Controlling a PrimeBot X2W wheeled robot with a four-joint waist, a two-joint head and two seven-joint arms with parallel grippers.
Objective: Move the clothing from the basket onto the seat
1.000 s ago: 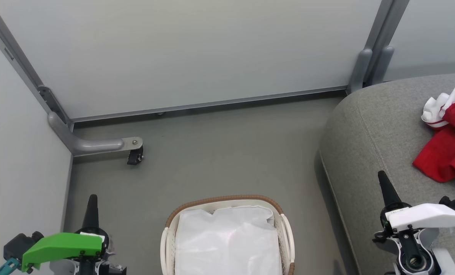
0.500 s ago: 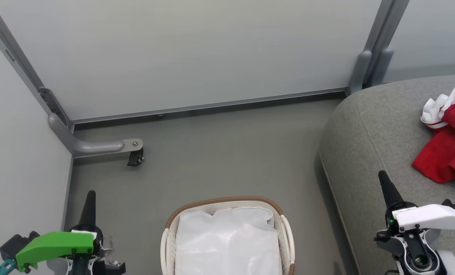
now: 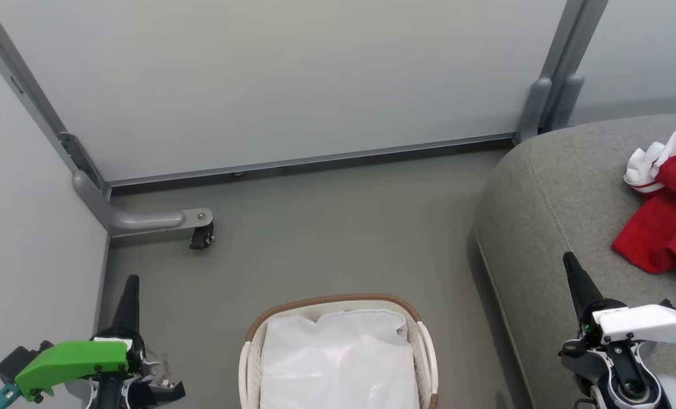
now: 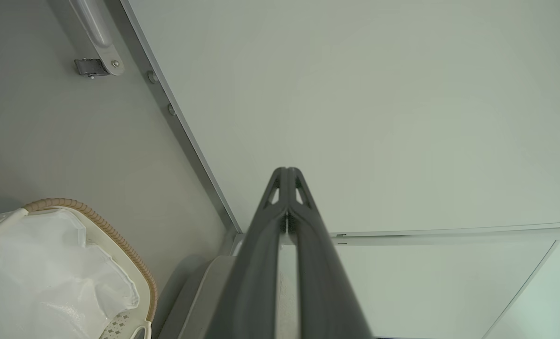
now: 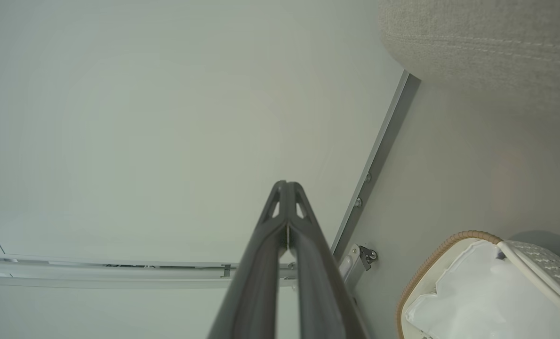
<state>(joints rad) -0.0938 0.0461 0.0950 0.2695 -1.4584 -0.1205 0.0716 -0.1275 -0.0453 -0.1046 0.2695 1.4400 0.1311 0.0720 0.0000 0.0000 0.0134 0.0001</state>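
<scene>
Claws, two, each pinched fully shut on nothing. The left claw [image 3: 132,282] hangs over the floor [image 3: 326,227] just left of the basket [image 3: 326,299]. The right claw [image 3: 571,266] hangs over the edge of the seat [image 3: 559,193] that faces the basket, apart from the clothing [image 3: 664,227].

Change over the last second: slight. Both arms have eased outward toward the bottom corners of the head view, the left to its left and the right to its right. The whole view has also slipped a touch, so part of that is the camera. No thing has shifted on seat or floor.

Clothing: red jersey, crumpled, lying on the seat well in from the basket-side edge, touched by neither claw.

Basket: on the floor between the claws, holding a white liner [image 3: 338,363]; no red shows in it.

Judgement: the transfer looks complete, and the arms appear to be settling to rest.
</scene>
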